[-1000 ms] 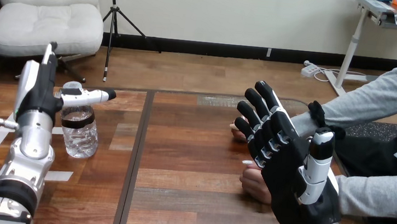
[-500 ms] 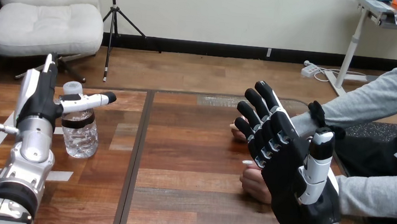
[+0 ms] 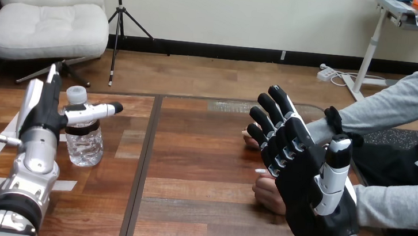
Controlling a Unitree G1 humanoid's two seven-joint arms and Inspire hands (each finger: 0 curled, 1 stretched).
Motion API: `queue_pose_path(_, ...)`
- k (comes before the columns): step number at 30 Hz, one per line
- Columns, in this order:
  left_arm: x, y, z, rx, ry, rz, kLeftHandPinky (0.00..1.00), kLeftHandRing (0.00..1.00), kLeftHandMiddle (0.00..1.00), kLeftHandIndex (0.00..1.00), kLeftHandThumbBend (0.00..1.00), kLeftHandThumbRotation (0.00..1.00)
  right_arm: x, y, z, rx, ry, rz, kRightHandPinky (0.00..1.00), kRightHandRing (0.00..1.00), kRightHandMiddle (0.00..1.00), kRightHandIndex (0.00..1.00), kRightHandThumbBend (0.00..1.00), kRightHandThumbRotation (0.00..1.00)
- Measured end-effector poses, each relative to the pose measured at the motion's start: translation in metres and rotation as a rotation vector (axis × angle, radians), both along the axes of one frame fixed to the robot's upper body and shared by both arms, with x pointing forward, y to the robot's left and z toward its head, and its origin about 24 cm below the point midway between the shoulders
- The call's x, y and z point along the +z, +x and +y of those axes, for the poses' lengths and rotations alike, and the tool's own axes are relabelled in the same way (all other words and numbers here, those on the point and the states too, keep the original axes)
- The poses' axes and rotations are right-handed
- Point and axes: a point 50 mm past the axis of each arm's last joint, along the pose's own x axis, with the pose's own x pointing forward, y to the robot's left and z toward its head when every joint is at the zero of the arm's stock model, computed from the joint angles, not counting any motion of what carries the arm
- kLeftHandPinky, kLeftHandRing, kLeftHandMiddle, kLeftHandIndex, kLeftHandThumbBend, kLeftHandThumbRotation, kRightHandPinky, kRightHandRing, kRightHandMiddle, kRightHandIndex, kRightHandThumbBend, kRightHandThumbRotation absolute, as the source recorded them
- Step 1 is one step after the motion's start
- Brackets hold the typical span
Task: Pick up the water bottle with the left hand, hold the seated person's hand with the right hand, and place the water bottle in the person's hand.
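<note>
Surface: we see one wooden table (image 3: 212, 124) of brown planks, with a dark seam (image 3: 143, 164) running down it and white tape strips (image 3: 64, 185) at its left.
Bottles: one. The water bottle (image 3: 84, 143) is clear with a white cap and stands upright on the table's left part.
Robot hands: two.
Left hand (image 3: 40, 107): released. Its fingers point straight forward just beside the bottle, and its thumb stretches across the neck without curling round it.
Right hand (image 3: 305, 179): released, fingers straight, raised over the table's right part.
Person's hands: two, the farther hand (image 3: 249, 138) and the nearer hand (image 3: 269, 194), both partly hidden behind the right hand. We cannot tell whether they touch it.
</note>
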Motion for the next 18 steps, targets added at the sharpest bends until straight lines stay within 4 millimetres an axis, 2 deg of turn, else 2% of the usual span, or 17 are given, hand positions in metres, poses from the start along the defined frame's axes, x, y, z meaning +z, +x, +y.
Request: queue_pose_path(18, -0.0041, -0.001, -0.0027, 0.004, -0.018, 0.013, 0.95, 1.0, 1.0, 1.0, 1.0, 0.2, 0.0, 0.0, 0.0, -0.001, 0.001, 0.001, 1.0, 1.0, 1.0, 1.0, 1.0, 1.0)
